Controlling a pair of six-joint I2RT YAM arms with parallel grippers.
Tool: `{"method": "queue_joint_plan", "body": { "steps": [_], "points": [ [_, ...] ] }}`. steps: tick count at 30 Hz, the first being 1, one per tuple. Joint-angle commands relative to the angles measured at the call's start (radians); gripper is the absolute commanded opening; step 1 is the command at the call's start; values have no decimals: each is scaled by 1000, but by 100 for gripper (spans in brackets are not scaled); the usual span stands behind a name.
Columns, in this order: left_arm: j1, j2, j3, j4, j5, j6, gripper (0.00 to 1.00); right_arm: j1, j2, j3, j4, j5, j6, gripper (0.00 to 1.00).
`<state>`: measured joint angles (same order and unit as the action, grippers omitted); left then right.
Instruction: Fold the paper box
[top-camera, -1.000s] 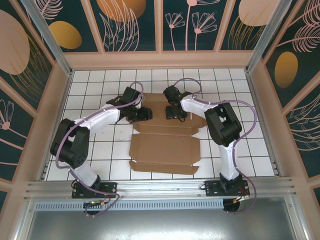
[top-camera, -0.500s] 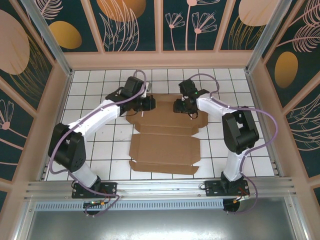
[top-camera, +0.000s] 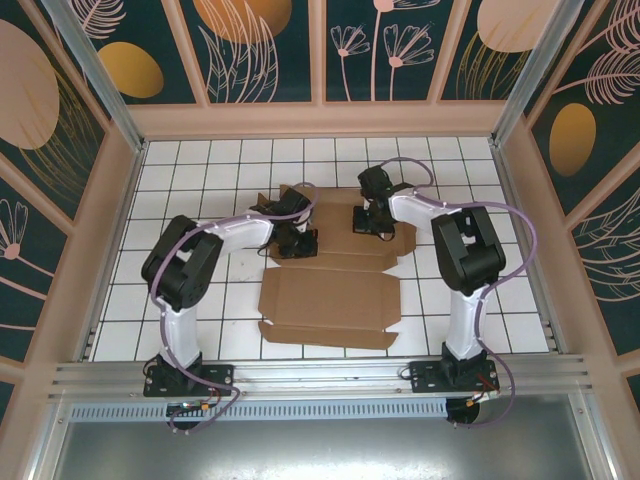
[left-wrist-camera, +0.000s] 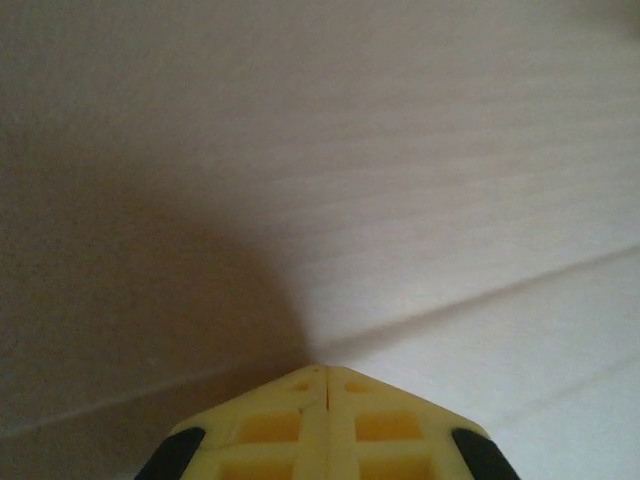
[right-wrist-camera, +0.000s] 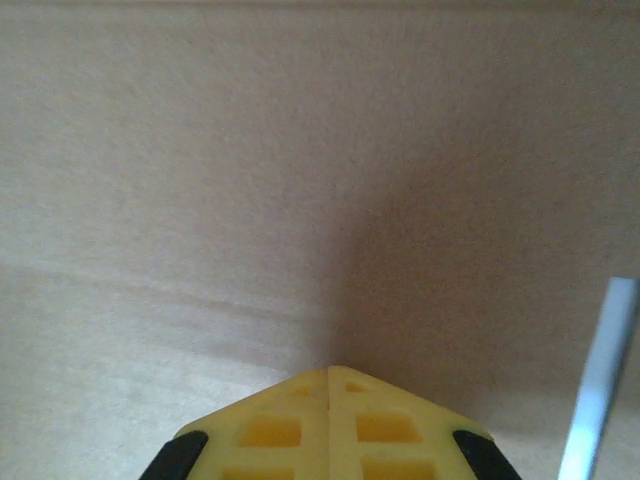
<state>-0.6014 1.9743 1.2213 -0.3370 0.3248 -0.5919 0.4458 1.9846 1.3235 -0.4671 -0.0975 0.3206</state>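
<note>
The paper box (top-camera: 330, 300) lies flat on the tiled table as a brown die-cut sheet with creases and side flaps. My left gripper (top-camera: 297, 243) is shut, with its tip down on the sheet's far left part. In the left wrist view its yellow fingers (left-wrist-camera: 290, 425) meet at a point (left-wrist-camera: 325, 368) against the cardboard (left-wrist-camera: 400, 150), beside a crease. My right gripper (top-camera: 368, 218) is also shut and rests tip down on the far right panel. In the right wrist view its closed tip (right-wrist-camera: 330, 370) touches plain cardboard (right-wrist-camera: 200, 150). Neither gripper holds anything.
The white tiled table (top-camera: 200, 170) is fenced by wooden walls (top-camera: 320, 120) on three sides. A metal rail (top-camera: 320, 375) with the arm bases runs along the near edge. A pale slot (right-wrist-camera: 600, 380) shows within the cardboard in the right wrist view.
Both grippers have shut. The left arm has folded its elbow in and brought its gripper nearer, onto the sheet's left far panel. The right gripper has settled slightly to the right on the right far panel.
</note>
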Motion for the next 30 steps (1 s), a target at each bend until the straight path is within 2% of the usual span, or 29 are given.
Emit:
{"method": "queue_joint_plan", "body": {
  "steps": [1,7,13,18,23,26,30],
  "points": [
    [-1,56,50,-53,-40,16,0,-1,42,21,-7,-6,-3,0],
    [23,129,103,-88,-63,15,0,-4,62,-10,-41,51,17,0],
    [75,189,192,-131,-85,37,0,-2,-11,-117,-31,88,55,0],
    [86,284,359,-181,-74,63,0,21,-88,-200,-4,36,104,0],
    [72,368,485,-195,-64,72,0,122,-122,-248,30,-24,167,3],
    [67,357,521,-173,-37,68,0,149,-154,-260,59,-64,189,5],
    [67,273,530,-144,-32,88,0,113,-289,-264,111,-76,166,13]
  ]
}}
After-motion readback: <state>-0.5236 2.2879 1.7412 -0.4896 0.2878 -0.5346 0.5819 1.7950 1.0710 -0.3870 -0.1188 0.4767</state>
